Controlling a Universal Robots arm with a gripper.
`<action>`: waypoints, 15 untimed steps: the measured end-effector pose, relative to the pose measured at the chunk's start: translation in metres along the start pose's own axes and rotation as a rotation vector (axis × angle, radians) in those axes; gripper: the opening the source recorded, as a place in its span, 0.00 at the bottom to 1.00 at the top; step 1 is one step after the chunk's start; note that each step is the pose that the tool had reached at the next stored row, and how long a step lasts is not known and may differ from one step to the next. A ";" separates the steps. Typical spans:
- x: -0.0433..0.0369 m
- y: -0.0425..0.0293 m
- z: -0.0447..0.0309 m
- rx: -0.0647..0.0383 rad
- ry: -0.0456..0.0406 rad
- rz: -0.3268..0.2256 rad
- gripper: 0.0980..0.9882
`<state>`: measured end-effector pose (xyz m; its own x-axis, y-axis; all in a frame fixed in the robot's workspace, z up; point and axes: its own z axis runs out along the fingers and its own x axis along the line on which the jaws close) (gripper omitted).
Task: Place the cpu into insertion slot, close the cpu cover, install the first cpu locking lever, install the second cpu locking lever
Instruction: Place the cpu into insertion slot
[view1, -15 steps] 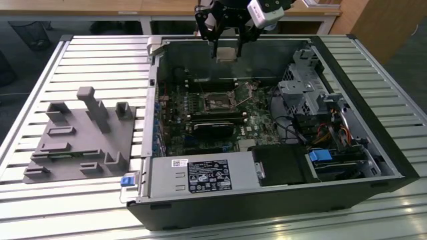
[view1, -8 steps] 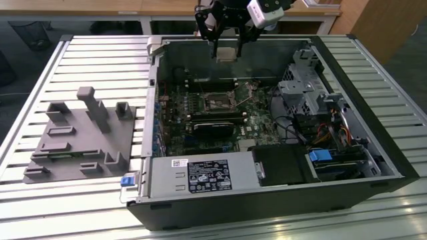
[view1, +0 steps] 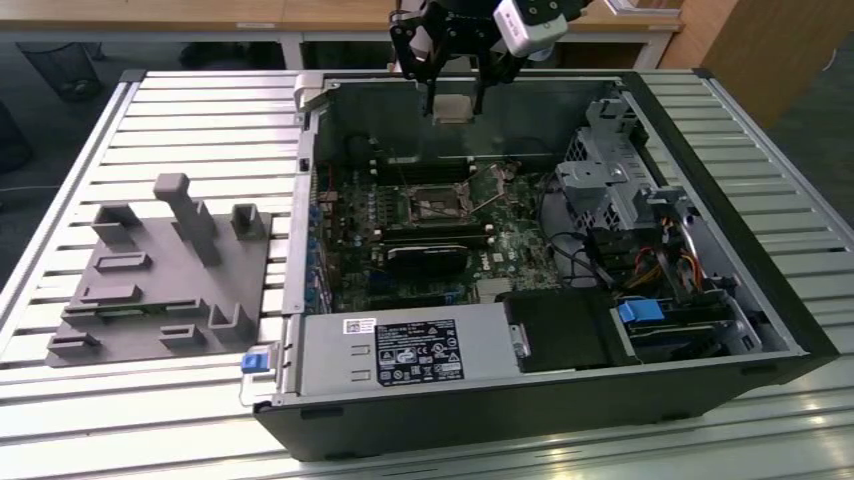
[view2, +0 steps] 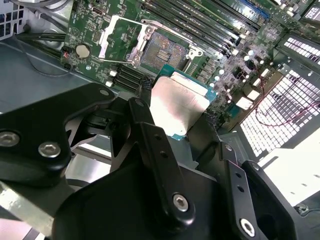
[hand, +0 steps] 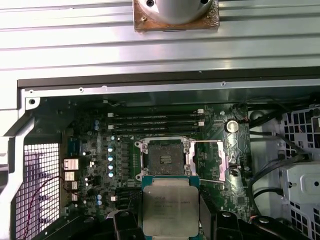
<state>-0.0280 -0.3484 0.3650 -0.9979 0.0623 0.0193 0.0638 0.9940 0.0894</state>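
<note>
1. Exterior view: sets gripper (view1: 454, 100) high over the open case (view1: 787, 330), toward its far wall, well above the board (view1: 514, 265).
2. Second wrist view: gives the grip close up. Fingers (view2: 145, 87) set wide, clamped on opposite edges of cpu (view2: 179, 106), grey metal top facing the camera.
3. First wrist view: looks down past cpu to slot (hand: 167, 159). Puts cpu's edge close against slot's frame in the picture, yet apart from it in height, as the exterior view tells.
4. Slot uncovered, dark centre exposed; cover (hand: 212, 161) swung open, just beside slot.
5. Around slot: memory slots (hand: 155, 120) close along one side, black block (view1: 427, 255) near the opposite side in the exterior view.
6. Farther out: drive cage (view1: 601, 175) and cables (view1: 641, 270) at the exterior view's right, well apart from slot. Case walls well apart too. Open air between cpu and slot.
</note>
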 end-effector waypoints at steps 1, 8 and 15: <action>0.0000 0.0000 0.0000 0.000 -0.0001 0.001 0.49; 0.0000 0.0000 0.0000 0.000 -0.0007 0.008 0.49; 0.0000 0.0000 0.0000 0.000 -0.0012 0.014 0.49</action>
<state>-0.0280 -0.3484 0.3650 -0.9969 0.0763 0.0193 0.0777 0.9930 0.0893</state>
